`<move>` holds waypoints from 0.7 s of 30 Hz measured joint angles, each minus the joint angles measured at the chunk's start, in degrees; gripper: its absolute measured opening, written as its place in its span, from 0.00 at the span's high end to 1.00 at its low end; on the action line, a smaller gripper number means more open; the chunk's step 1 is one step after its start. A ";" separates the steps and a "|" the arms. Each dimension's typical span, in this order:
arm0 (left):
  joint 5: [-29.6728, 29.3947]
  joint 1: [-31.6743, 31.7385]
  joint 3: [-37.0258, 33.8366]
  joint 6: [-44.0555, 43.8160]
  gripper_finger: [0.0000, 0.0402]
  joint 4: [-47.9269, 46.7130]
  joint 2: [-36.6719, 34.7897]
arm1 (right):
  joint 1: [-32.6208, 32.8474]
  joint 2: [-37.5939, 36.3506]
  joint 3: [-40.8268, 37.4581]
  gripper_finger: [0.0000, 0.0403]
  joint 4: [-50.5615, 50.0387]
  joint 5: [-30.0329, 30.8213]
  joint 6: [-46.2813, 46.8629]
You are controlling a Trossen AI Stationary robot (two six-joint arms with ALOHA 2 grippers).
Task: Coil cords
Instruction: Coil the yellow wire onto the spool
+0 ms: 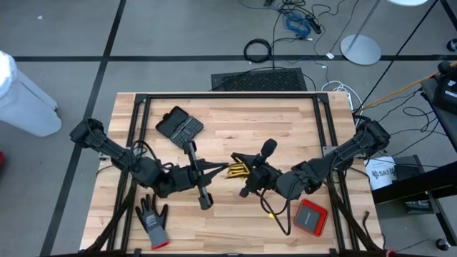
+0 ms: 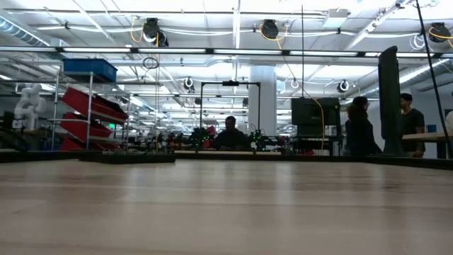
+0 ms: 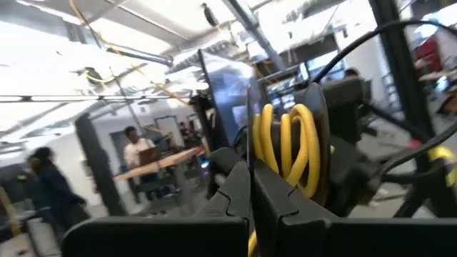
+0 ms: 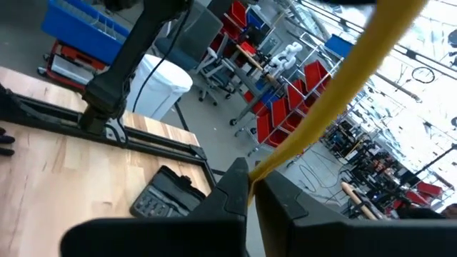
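Note:
The yellow cord [image 1: 238, 170] is held up over the middle of the table between my two grippers, wound into a small coil of several loops [image 3: 289, 139]. My left gripper [image 1: 223, 169] comes in from the table's left and is shut at the coil. My right gripper [image 1: 241, 163] comes in from the right and is shut on a strand [image 4: 335, 100] that runs up and away from its fingertips. The low view shows only bare tabletop, with no gripper and no cord in it. My left gripper [image 3: 250, 178] reaches in about level from the table's left. A yellow strand [image 3: 251, 243] shows between its shut fingers, and the loops stand just past their tips, clear of the table. Which part of the coil it pinches is hidden by the fingers themselves. My right gripper [image 4: 250, 187] pinches a single strand of the cord [image 4: 268, 165] between its two fingertips, coming in level from the table's right. The strand leaves the tips straight and slanting upward, lifted clear of the table.
A black keypad device [image 1: 180, 125] lies at the far left of the table. A grey glove [image 1: 152, 221] lies near left, a red box [image 1: 310, 216] near right. A small yellow tag is on my right arm's cable.

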 joint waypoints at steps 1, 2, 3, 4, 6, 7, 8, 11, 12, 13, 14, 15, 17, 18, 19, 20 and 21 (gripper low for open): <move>-0.88 0.00 0.00 0.46 1.00 -0.05 0.01 | 0.09 0.00 0.00 0.97 -0.01 0.19 -0.61; -1.96 0.00 0.02 0.86 1.00 -0.32 0.01 | 0.34 0.00 0.00 0.96 0.02 0.32 -1.24; -2.65 0.02 0.00 0.90 1.00 -0.65 0.01 | 0.59 -0.09 0.00 0.94 0.02 0.70 -1.83; -2.79 0.04 0.00 0.95 1.00 -0.78 0.10 | 1.00 -0.15 0.00 0.92 -0.07 1.63 -2.35; -3.27 -0.05 -0.04 1.81 1.00 -1.00 0.12 | 1.97 -0.28 0.00 0.88 0.00 3.79 -2.83; -3.35 -0.27 -0.04 2.17 1.00 -0.80 0.12 | 2.64 -0.51 0.00 0.85 -0.02 5.34 -3.29; -3.58 -0.39 -0.03 2.34 1.00 -0.63 0.10 | 3.35 -0.68 0.00 0.83 -0.06 7.09 -3.96; -3.90 -0.44 -0.04 2.39 1.00 -0.66 0.10 | 5.54 -1.07 0.00 0.74 0.23 12.97 -6.39; -4.21 -0.52 -0.04 2.43 1.00 -0.71 0.10 | 6.34 -1.20 0.00 0.71 0.31 15.09 -7.40; -4.43 -0.59 -0.03 2.68 1.00 -0.65 0.10 | 7.06 -1.41 0.00 0.69 0.35 17.10 -8.23; -4.66 -0.77 -0.04 3.32 1.00 -0.56 0.10 | 7.86 -1.72 0.00 0.66 0.46 19.15 -9.17; -4.82 -1.01 -0.04 3.50 1.00 -0.56 0.10 | 8.67 -2.19 0.00 0.64 0.65 21.17 -10.36; -4.94 -1.14 -0.04 3.69 1.00 -0.60 0.10 | 10.15 -3.08 0.00 0.60 2.05 24.98 -12.82; -5.00 -1.18 -0.04 3.70 1.00 -0.59 0.10 | 11.10 -3.54 0.00 0.59 2.09 26.38 -13.76; -5.12 -1.16 -0.03 3.70 1.00 -0.58 0.05 | 11.85 -4.09 0.00 0.57 2.04 26.83 -14.03; -5.19 -1.11 -0.04 3.70 1.00 -0.58 0.01 | 12.73 -4.61 0.00 0.56 2.04 26.82 -14.02; -5.30 -1.07 -0.04 3.70 1.00 -0.56 0.01 | 13.73 -5.19 0.00 0.56 2.02 26.84 -13.98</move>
